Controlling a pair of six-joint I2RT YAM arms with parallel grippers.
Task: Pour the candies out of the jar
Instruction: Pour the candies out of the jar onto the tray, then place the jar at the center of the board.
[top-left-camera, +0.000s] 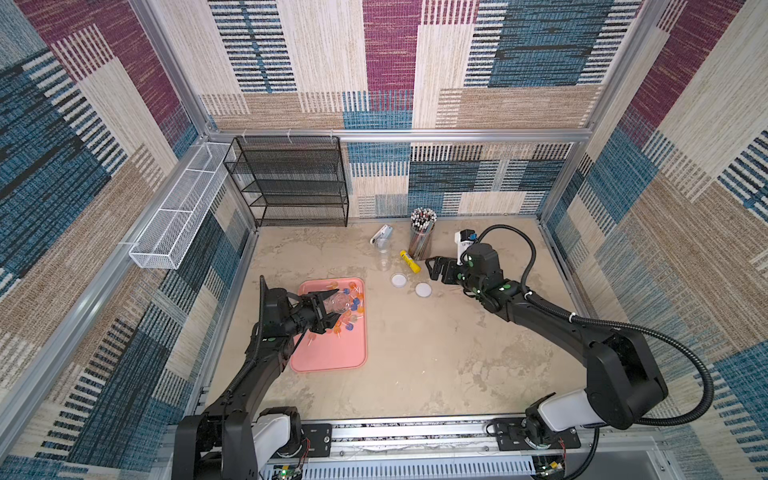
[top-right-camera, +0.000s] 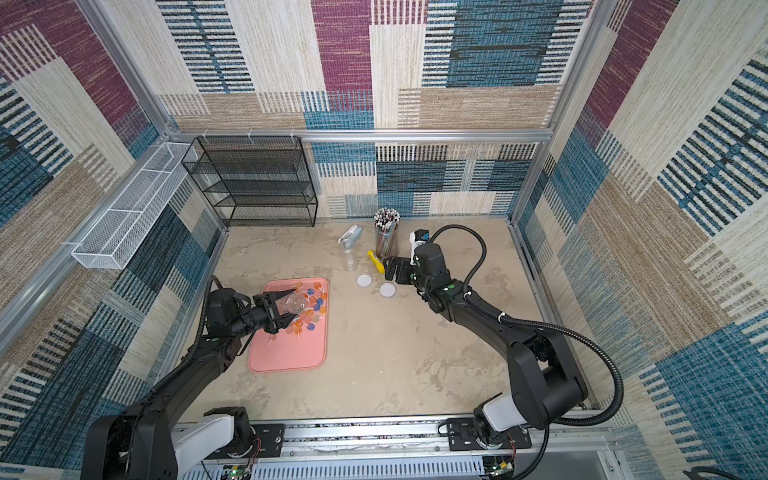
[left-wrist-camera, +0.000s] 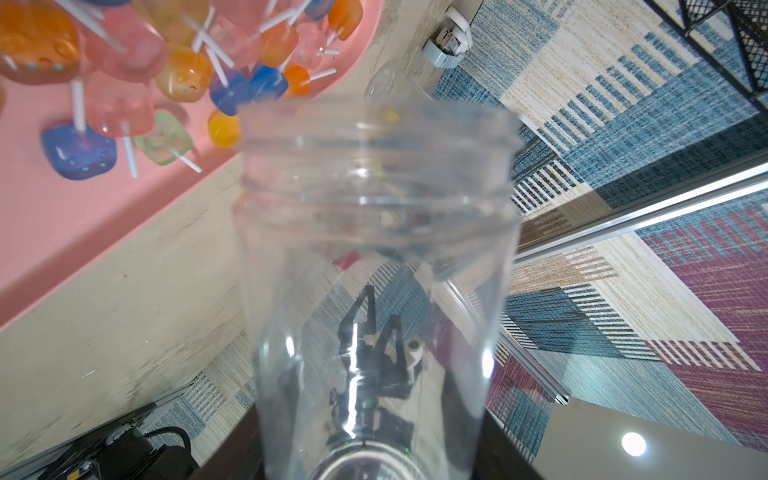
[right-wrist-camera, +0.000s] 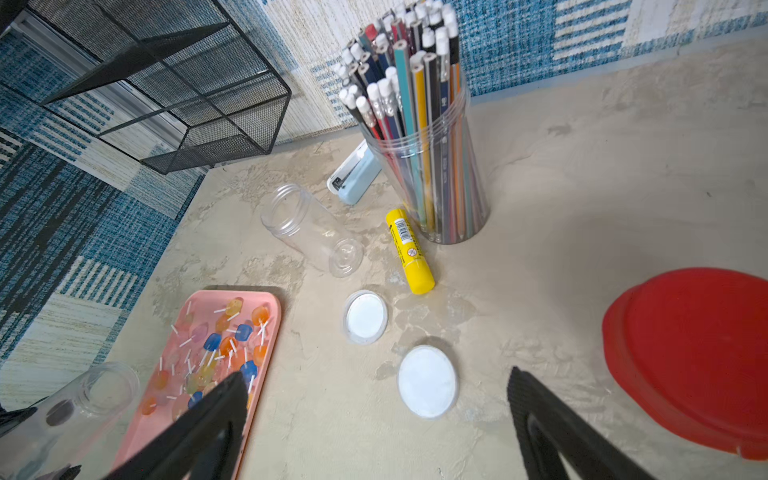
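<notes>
Left fingers: the left fingers (top-left-camera: 326, 323) are gripping the clear jar (top-left-camera: 338, 305) by its base end, closed on its wall.
Right fingers: the right fingers (right-wrist-camera: 216, 415) are standing wide apart and holding nothing, hovering over the table (top-left-camera: 415, 353) beside two white lids (right-wrist-camera: 365, 318).
Jar position: I am seeing it held in the air over the far part of the pink tray (top-left-camera: 332, 353), not touching it.
Jar long axis: it is running straight out from the left fingers across the tray, base at the fingers, open mouth pointing away from the wrist. I cannot tell its exact tilt.
Jar contents: in the left wrist view I am looking down the jar (left-wrist-camera: 374, 249) and finding nothing inside it.
Candies: the candies (top-left-camera: 351, 311) are lying in a loose heap on the tray, just beyond and beneath the mouth.
Nearer arm: the left one is right at the jar, while the right one is sitting well apart, across the table.
Judgement: I am reading the pour as done, so what I do next is depending on that mouth-away axis.
</notes>
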